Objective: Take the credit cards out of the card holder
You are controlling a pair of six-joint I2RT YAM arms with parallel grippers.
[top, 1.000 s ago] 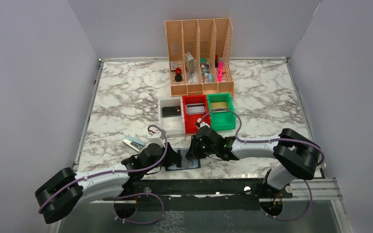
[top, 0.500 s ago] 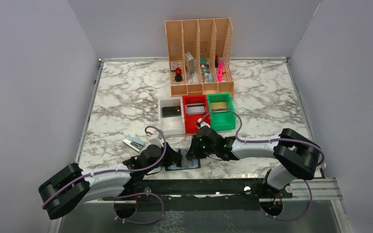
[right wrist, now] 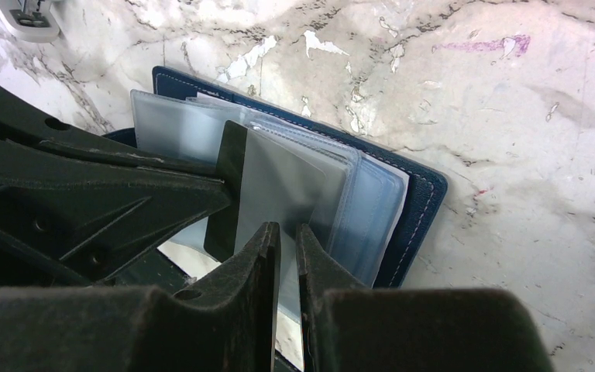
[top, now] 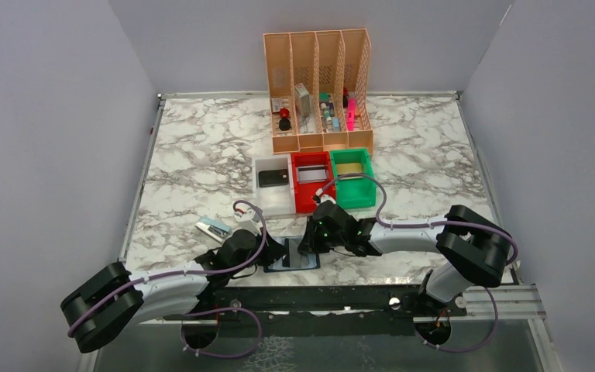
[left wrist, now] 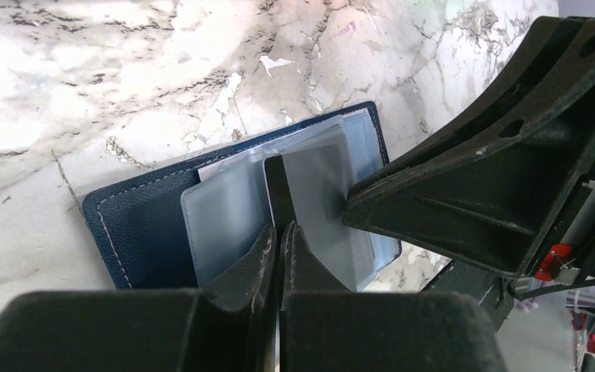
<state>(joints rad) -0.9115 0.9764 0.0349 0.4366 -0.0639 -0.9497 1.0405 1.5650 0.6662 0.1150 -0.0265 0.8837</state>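
Observation:
The dark navy card holder (top: 302, 263) lies open at the table's near edge, between both grippers. It also shows in the left wrist view (left wrist: 135, 225) and the right wrist view (right wrist: 422, 194). My left gripper (left wrist: 280, 229) is shut on the edge of a black credit card (left wrist: 277, 182) that sticks partly out of a greyish see-through pocket (left wrist: 318, 194). My right gripper (right wrist: 287, 229) is shut on that pocket (right wrist: 279, 182), with the black card (right wrist: 228, 178) beside it. In the top view the left gripper (top: 277, 252) and right gripper (top: 307, 246) nearly touch.
A white bin (top: 273, 198) holds a black card, a red bin (top: 310, 200) a silver card, and a green bin (top: 354, 194) a gold card. A tall orange file rack (top: 318, 89) stands behind them. A small stapler (top: 213, 228) lies just behind the left arm.
My left gripper has closed on the edge of the black card. The right arm has stayed put.

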